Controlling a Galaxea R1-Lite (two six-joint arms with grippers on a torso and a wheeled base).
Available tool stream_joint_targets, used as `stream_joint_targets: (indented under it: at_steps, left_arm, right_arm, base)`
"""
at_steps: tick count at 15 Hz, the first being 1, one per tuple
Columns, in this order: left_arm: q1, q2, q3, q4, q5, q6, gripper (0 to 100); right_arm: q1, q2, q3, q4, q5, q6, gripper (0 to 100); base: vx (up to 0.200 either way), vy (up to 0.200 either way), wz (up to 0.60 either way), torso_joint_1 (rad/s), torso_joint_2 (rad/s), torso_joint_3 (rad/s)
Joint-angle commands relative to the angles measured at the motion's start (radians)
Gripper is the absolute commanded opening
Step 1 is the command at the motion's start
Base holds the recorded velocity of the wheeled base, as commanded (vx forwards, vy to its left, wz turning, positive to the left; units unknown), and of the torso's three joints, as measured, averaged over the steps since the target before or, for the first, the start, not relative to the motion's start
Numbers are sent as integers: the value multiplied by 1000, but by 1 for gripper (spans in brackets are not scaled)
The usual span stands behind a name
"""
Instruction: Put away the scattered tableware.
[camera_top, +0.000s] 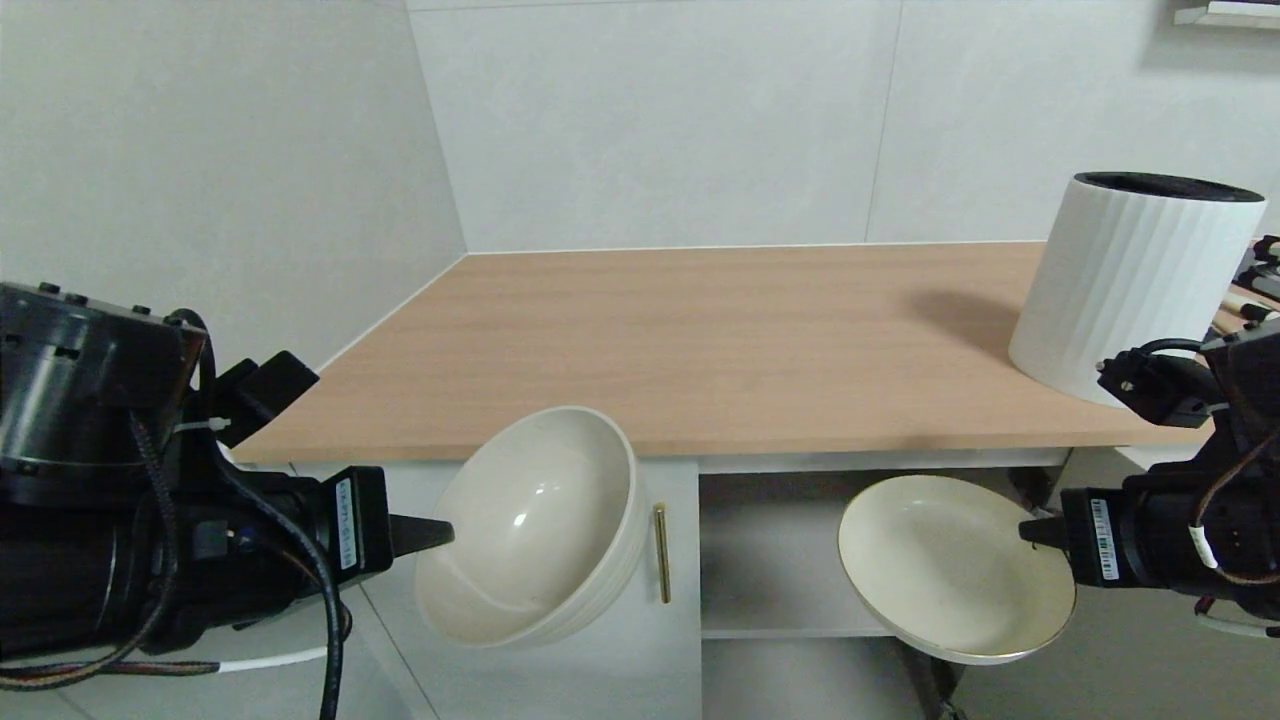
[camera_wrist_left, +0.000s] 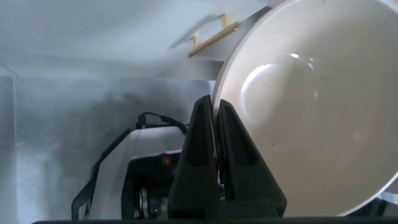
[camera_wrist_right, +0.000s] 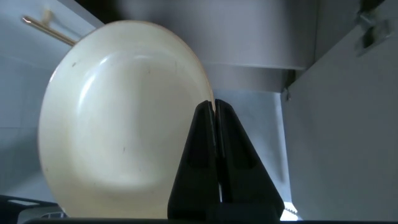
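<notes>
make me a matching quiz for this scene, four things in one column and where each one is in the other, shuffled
Things:
1. bowl
2. plate
3. white ribbed canister
4. gold handle

Places:
A. standing on the wooden countertop, on the robot's right
B. gripped by its rim in the left claw
C. mounted upright on the cabinet door below the countertop
D. gripped by its rim in the right claw

Pairs: 1-B, 2-D, 3-A, 4-C

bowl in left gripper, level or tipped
Tipped: the bowl hangs by its rim from the left gripper, its inside facing the head camera.
</notes>
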Motion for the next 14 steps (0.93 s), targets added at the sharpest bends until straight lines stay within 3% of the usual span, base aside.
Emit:
stream_joint_targets:
  at_steps: [1, 10, 14]
  left_arm:
    - [0, 8, 0, 0, 0, -1, 0]
    - [0, 22, 0, 0, 0, -1, 0]
    - [-6, 42, -1, -1, 0, 1, 0]
  right_arm:
    - [1, 4, 0, 0, 0, 0, 0]
    - [1, 16, 1, 0, 0, -1, 0]
    - [1, 42, 1, -2, 0, 0, 0]
  base:
    - [0, 0, 0, -178, 486, 290]
    - [0, 0, 0, -153, 454, 302]
    - [0, 0, 0, -39, 154, 101]
